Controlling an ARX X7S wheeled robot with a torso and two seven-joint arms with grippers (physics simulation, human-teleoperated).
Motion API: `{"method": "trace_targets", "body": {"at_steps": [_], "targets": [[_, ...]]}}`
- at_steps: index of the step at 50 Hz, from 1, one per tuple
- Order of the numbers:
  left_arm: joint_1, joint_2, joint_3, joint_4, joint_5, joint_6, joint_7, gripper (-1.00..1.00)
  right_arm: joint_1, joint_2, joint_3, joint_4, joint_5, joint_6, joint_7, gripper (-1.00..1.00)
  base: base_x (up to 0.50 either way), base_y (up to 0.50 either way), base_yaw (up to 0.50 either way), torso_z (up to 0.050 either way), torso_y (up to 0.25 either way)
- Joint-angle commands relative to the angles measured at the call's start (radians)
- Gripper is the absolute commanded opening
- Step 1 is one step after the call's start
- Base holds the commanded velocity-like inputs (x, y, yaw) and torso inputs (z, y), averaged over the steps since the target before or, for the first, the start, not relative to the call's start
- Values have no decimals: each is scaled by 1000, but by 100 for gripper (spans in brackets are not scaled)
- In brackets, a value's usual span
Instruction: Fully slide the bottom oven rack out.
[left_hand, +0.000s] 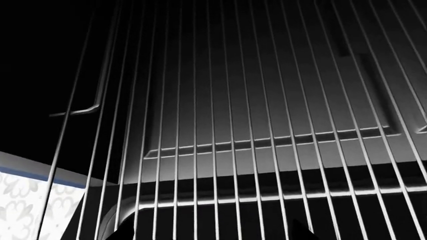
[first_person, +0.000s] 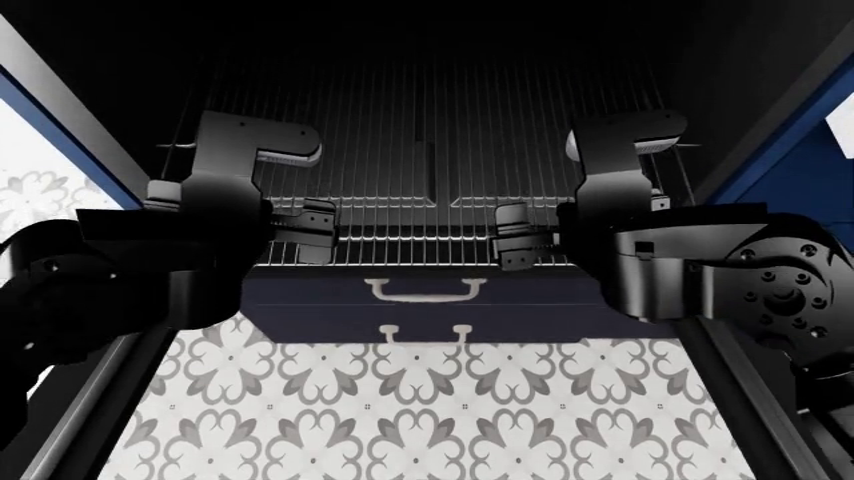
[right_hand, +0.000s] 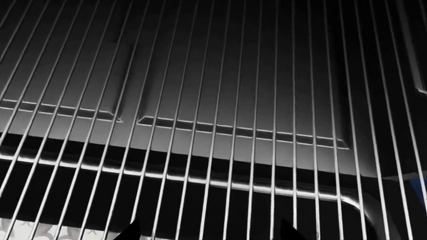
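Observation:
The bottom oven rack (first_person: 427, 215) is a silver wire shelf in the oven's (first_person: 427, 60) black cavity, with its front edge above the blue drawer. My left gripper (first_person: 315, 226) and right gripper (first_person: 514, 236) sit at the rack's front edge, left and right of the centre bar. In the left wrist view the rack's rods (left_hand: 253, 150) fill the frame and cross in front of my left gripper (left_hand: 212, 235), whose dark fingertips (left_hand: 125, 234) stand wide apart. The right wrist view shows the same rods (right_hand: 220, 150), with the right gripper (right_hand: 210, 233) open and fingertips (right_hand: 132, 234) far apart.
A dark blue drawer (first_person: 420, 300) with white handles shows below the rack's front edge. The open door's glass (first_person: 427, 420) lies low in front, with patterned floor tiles seen through it. Blue cabinet sides (first_person: 801, 110) flank the oven. My black arms (first_person: 120, 270) crowd both sides.

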Motion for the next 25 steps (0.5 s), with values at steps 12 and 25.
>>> {"method": "trace_targets", "body": {"at_steps": [12,25], "targets": [[122,-71,61,39,-53,-40,-40,100,-146,62,-36,-56,70,16,106,100,0,0,0,0,-9],[156,-113,95,85,-158,-121,-93,100,-170,106,-55,-110,209,82,219,100,-3,0,0,0,-12]]}}
